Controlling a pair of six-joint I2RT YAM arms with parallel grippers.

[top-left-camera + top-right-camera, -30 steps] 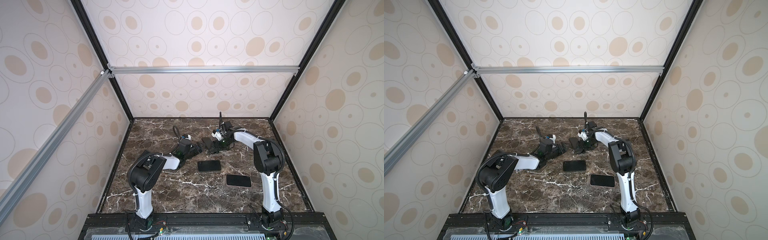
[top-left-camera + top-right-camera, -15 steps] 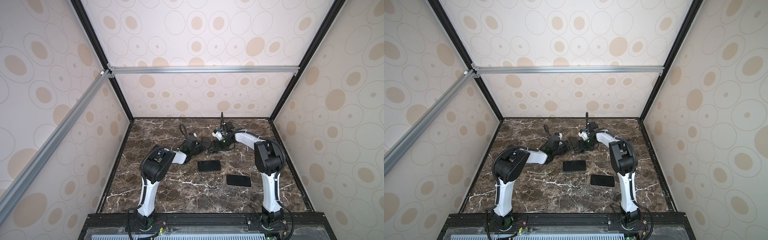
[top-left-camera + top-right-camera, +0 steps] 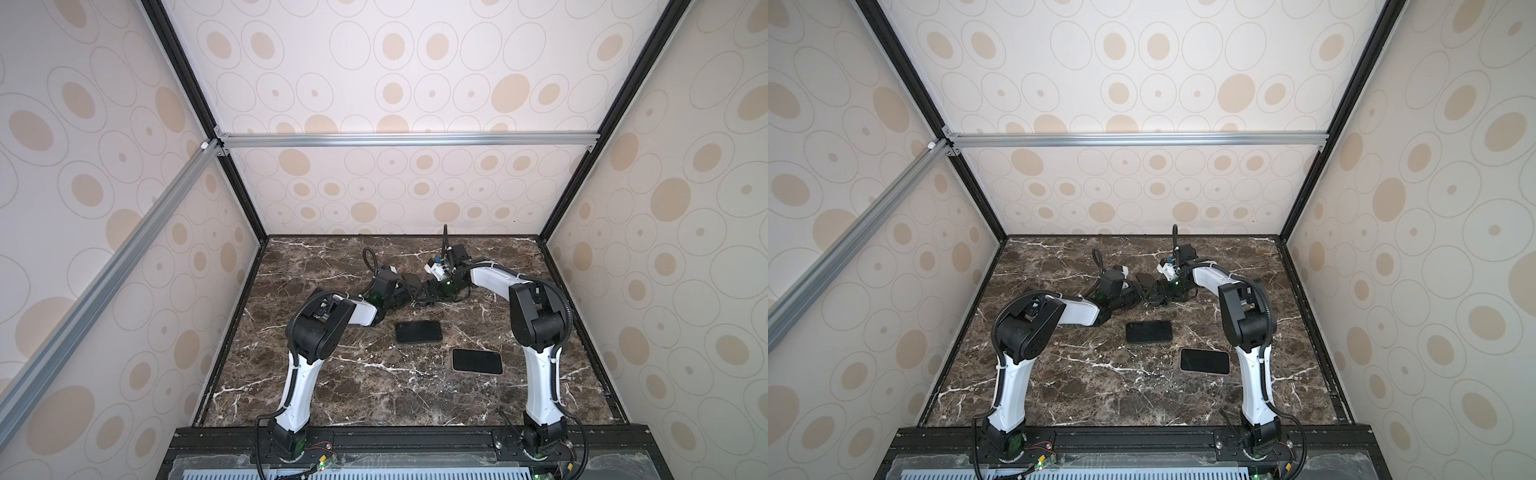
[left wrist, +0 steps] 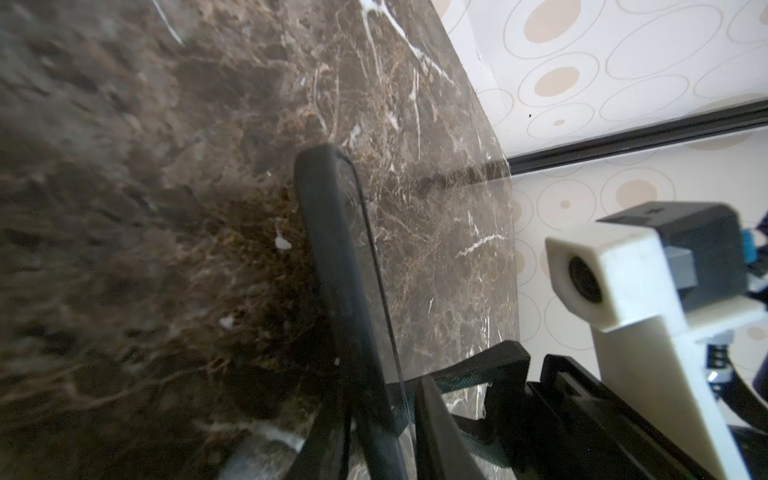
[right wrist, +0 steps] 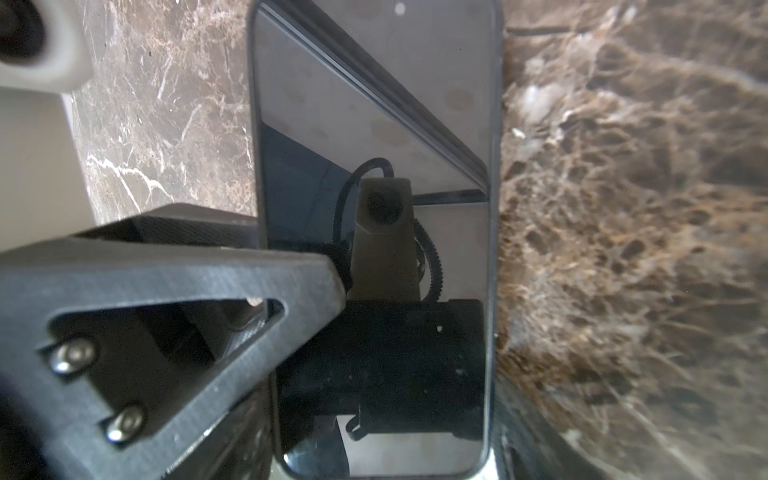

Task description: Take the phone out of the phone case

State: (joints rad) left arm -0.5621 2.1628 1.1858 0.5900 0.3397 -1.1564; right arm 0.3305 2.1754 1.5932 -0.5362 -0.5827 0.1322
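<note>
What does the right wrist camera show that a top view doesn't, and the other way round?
Only the right wrist view: the gripped phone, its glossy screen close-up, mirroring a camera and cable. Only a top view: the left arm and right arm whole, plus a dark phone and a pale-rimmed phone lying flat. Both: the marble table and the gripped phone, tiny from above.

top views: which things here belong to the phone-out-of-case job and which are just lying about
In the job:
cased phone, held up at the far middle
right gripper, clamped across its width
left gripper, jaws around its edge

Lying about:
black phone, flat on the table, untouched
pale-rimmed black phone, flat, untouched
</note>
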